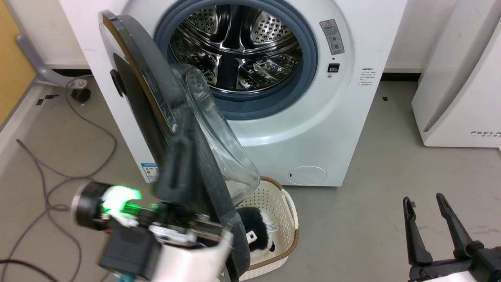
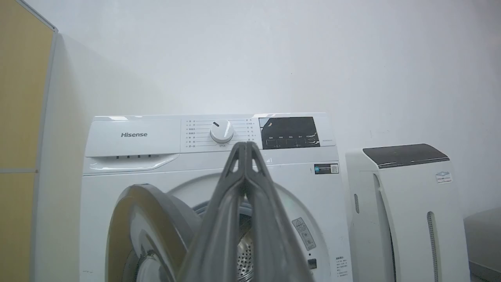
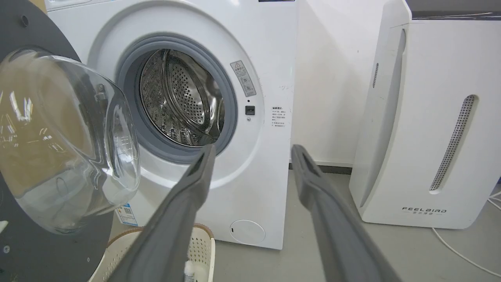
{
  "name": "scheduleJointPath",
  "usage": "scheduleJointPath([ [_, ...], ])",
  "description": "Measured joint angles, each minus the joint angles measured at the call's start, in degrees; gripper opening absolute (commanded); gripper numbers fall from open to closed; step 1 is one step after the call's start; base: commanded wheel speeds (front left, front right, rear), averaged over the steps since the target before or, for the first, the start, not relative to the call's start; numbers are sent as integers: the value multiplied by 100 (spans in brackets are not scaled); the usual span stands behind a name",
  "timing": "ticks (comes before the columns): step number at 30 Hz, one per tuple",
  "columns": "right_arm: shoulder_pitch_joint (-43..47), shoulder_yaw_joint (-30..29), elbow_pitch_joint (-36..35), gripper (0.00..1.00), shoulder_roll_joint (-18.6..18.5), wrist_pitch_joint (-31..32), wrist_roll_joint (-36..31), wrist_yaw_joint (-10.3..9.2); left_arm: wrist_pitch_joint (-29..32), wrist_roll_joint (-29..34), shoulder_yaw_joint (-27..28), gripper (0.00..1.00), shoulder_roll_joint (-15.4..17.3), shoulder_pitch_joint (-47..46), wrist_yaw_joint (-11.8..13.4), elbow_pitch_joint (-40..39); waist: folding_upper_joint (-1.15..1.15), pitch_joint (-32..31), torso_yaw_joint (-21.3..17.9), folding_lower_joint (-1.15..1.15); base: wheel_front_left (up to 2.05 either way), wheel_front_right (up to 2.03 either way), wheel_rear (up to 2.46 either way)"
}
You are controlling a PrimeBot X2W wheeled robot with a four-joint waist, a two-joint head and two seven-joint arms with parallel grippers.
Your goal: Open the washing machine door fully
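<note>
**Washing machine door [image 1: 135,98], part-open.** The door stands swung out from its hinge on the left side of the washing machine [image 1: 332,129] and is seen almost edge-on in the head view. Its glossy black outer face turns to the left, and its clear glass bowl [image 1: 223,137] bulges to the right, towards the opening. The grey rubber ring [image 1: 309,66] and the perforated steel drum [image 1: 238,47] are uncovered.

The left gripper [image 2: 246,145] rises along the door's near rim in the head view. Its jaws are clenched tip to tip, and the left wrist view shows nothing between them. Whether the fingers press on the rim cannot be told.

Below the door's lower edge a white perforated basket [image 1: 287,219] with a brown rim sits on the floor [image 1: 372,219]. It holds a fluffy black-and-white item [image 1: 254,231].

The right gripper [image 1: 424,199] hangs well apart at the lower right. Its jaws are released and empty, with the tips pointing towards the machine's front.

A white slanted appliance [image 1: 458,98] stands just right of the machine, and grey cables [image 1: 58,172] trail over the floor at the left.
</note>
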Motion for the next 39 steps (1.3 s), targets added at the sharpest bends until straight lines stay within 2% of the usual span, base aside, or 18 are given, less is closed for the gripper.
scheduleJointPath([
  [11,53,37,21,100,5,0,13,0,0,99,-1388,0,-2,-24,-305,-38,0,-65,30,0,0,0,0],
  [21,52,92,73,100,8,0,4,0,0,151,-2118,0,89,495,-399,469,0,-76,65,0,0,0,0],
  [32,52,90,93,100,9,0,4,0,0,119,-2167,0,221,743,-289,1180,0,2,173,0,0,0,0],
  [39,46,92,115,100,9,0,4,0,0,31,-1903,0,259,774,-70,1631,0,103,209,0,0,0,0],
])
